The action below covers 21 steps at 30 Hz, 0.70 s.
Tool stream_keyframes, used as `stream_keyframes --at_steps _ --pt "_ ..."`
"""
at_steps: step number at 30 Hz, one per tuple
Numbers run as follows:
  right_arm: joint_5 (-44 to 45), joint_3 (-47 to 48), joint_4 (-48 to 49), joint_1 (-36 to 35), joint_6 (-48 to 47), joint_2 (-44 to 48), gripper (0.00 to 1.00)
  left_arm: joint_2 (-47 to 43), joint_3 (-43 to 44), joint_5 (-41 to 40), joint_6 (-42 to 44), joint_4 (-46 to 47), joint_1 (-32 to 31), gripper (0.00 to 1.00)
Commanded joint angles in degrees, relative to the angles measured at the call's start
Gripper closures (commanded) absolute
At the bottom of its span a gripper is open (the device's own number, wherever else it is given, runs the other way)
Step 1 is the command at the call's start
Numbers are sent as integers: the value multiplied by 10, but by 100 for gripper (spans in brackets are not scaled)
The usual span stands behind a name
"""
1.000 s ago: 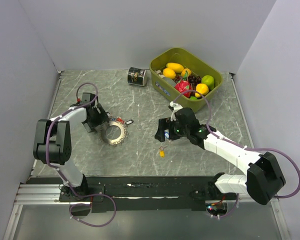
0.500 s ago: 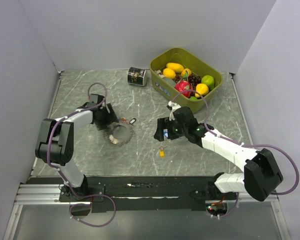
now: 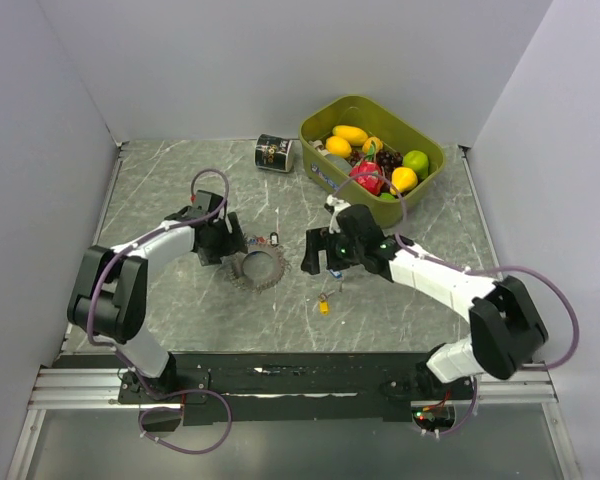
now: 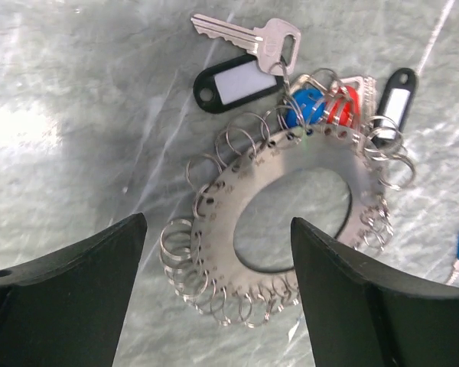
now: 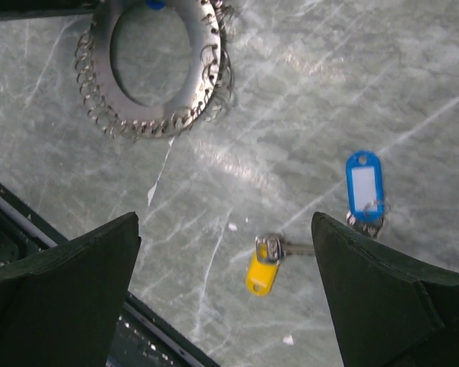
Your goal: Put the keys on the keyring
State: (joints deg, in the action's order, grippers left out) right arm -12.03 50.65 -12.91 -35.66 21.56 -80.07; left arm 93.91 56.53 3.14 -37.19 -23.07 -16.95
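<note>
My left gripper point(image 4: 218, 306) stood wide open with nothing in it. The keyring point(image 4: 233, 199) lay flat just ahead of its fingers, near the middle of the counter point(image 3: 160, 190). Several keys point(image 4: 249, 34) hung on the ring's side toward the far edge. My right gripper point(image 5: 226, 290) gaped empty too, above a blue-tagged key point(image 5: 364, 183) and a yellow-tagged key point(image 5: 262, 274), both loose nearer the near edge.

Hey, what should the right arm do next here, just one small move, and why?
Probably move the right gripper left to the keyring's right side: its fingers stand open and empty, and the keyring lies on the table to their left.
</note>
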Motion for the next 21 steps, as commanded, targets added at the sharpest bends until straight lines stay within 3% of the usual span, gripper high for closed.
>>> stream_keyframes --at_steps 1,6,12,16,21 --pt "-4 62 13 -6 -5 -71 0 -50 -15 -13 -9 -20 0 17" --pt "-13 150 -6 -10 2 -172 1 -57 -57 -2 -22 -6 2 17" --pt "-37 250 -41 -32 9 -288 17 -58 -101 27 -42 35 3 19" --pt "-46 267 -48 -48 16 -322 31 -51 -100 29 -39 38 3 19" --pt "-62 227 -34 -61 29 -321 39 -45 -91 47 -36 50 2 20"
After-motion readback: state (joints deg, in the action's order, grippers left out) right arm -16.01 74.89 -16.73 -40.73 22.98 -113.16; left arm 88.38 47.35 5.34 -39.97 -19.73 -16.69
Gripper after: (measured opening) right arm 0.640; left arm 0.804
